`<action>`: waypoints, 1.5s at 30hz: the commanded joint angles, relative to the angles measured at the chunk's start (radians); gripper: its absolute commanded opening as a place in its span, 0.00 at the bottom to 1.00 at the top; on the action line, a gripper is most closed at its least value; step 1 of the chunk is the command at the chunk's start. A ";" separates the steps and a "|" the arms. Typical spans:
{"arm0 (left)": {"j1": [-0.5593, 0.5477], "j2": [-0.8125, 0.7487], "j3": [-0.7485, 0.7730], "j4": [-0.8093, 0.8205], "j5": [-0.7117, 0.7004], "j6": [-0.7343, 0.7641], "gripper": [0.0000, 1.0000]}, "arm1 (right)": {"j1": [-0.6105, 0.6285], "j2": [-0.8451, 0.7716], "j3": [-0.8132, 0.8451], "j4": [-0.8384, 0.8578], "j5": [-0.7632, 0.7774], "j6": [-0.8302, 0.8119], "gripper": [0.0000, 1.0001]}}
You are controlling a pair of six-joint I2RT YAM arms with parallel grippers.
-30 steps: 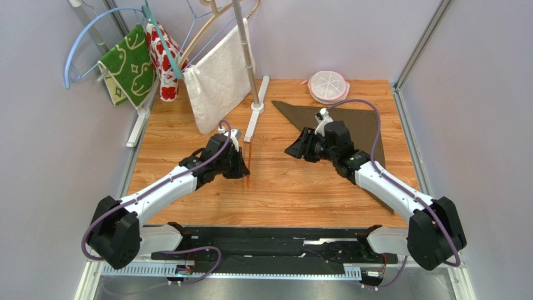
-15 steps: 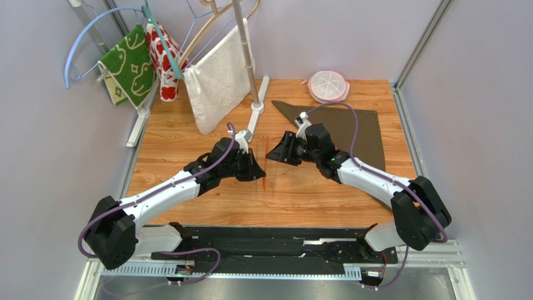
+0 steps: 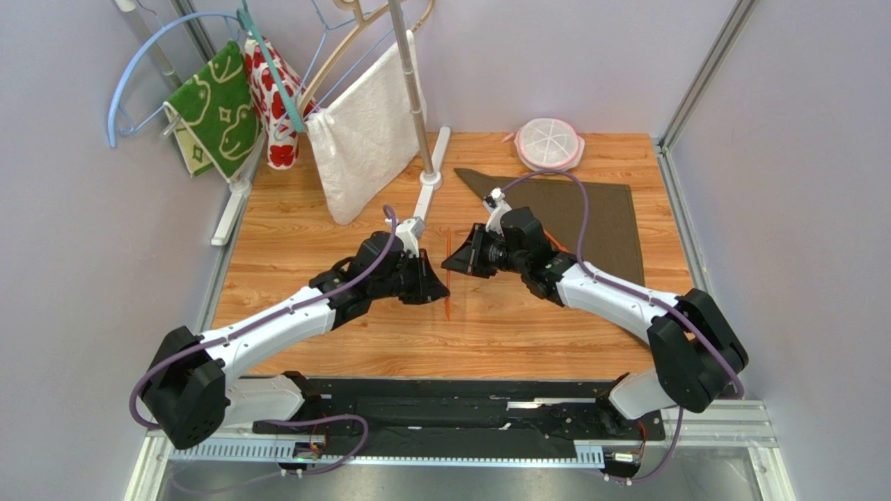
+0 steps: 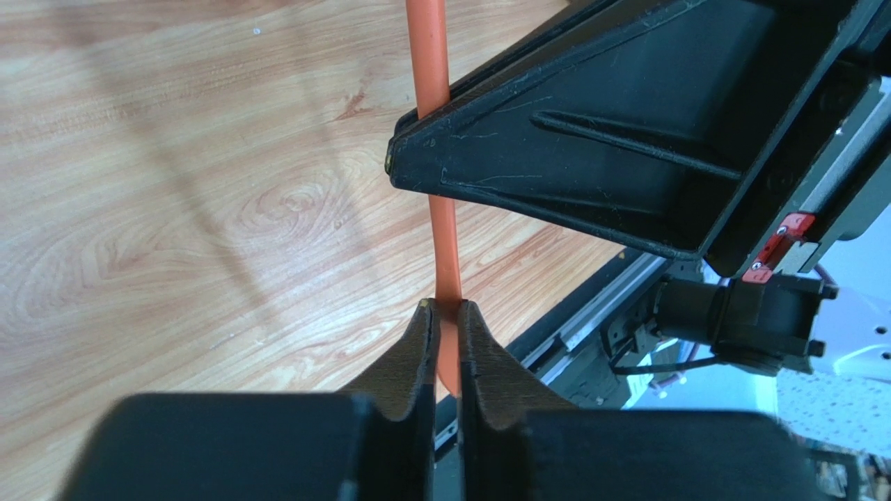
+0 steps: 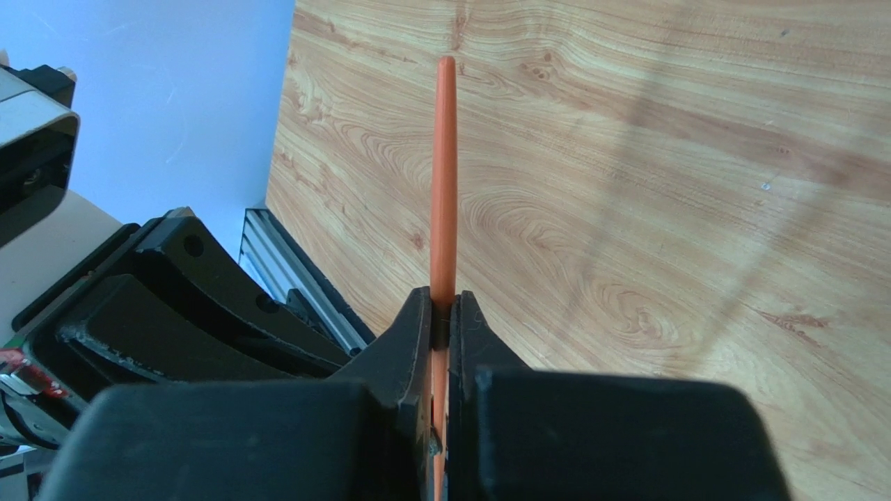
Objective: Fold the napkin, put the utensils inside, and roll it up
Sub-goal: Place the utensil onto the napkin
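Plastic like this looks light and fairly stiff, but thin and smooth. I'd expect the orange utensil (image 4: 448,245) to swivel or slip in a narrow pinch, so the flat of the handle near mid-length looks the safest hold. It hangs between the two arms over the middle of the tabletop (image 3: 314,230), well left of the napkin (image 3: 601,209), which lies folded in a dark triangle at the far right. The left end effector (image 4: 441,318) is clamped on one stretch of the handle and the right end effector (image 5: 440,308) on another.

A second ago the left one held it alone near the rack's foot, with the right one gaping over the napkin's edge. Since then they have met and the right has closed.
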 commanded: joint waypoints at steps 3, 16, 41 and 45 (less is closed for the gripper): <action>-0.009 -0.064 0.051 -0.069 -0.026 0.049 0.62 | -0.014 -0.045 0.106 -0.120 0.105 -0.116 0.00; 0.460 -0.135 0.265 -0.407 0.000 0.351 0.83 | -0.257 0.257 0.671 -0.791 0.686 -0.848 0.00; 0.591 -0.067 0.348 -0.489 0.058 0.451 0.84 | -0.295 0.617 0.559 -0.346 1.080 -1.299 0.00; 0.604 -0.066 0.347 -0.483 0.078 0.446 0.84 | -0.295 0.610 0.510 -0.322 1.043 -1.279 0.00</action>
